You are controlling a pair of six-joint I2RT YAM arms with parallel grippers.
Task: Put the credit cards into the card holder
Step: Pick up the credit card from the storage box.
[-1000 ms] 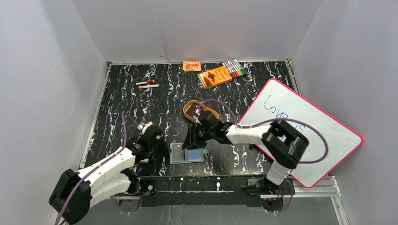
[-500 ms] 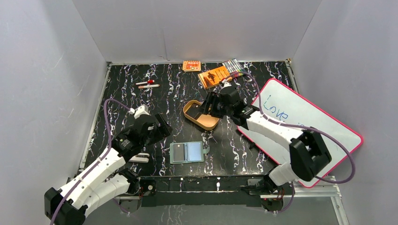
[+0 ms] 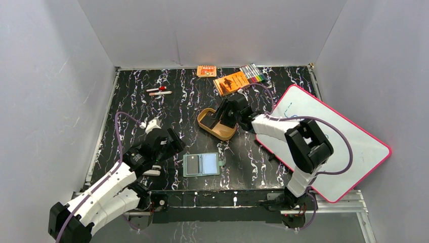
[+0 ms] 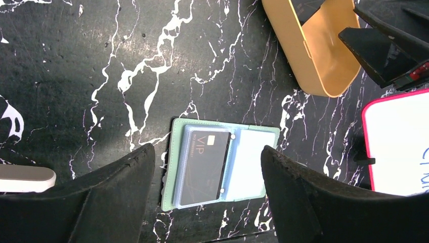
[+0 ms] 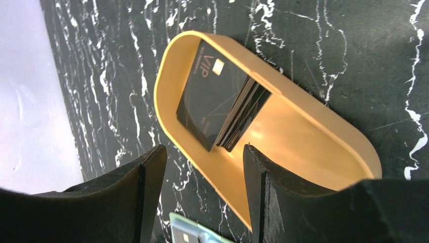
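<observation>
Two arms reach over the black marbled tabletop [image 3: 152,111]. Near its front edge the card holder [image 3: 201,164] lies spread open and flat. One dark credit card [image 4: 204,164] printed "VIP" sits in its left pocket, and the other pocket shows a pale blue face.

The left fingers [image 4: 116,192] hang above the holder, spread wide, one on each side of it in the wrist view. They grip nothing.

Farther back, a tan oval tray [image 5: 324,147] holds the remaining credit cards [image 5: 217,98]. These form a dark stack tucked into one rounded end, slightly fanned along the lower edge, with the top card also marked "VIP".

The right fingers [image 5: 131,192] hover over that tray, parted and empty, apart from the stack. A pink-rimmed whiteboard [image 3: 329,147] lies to the right of the tray. An orange booklet [image 3: 231,82] and a row of markers [image 3: 253,74] rest near the back wall.
</observation>
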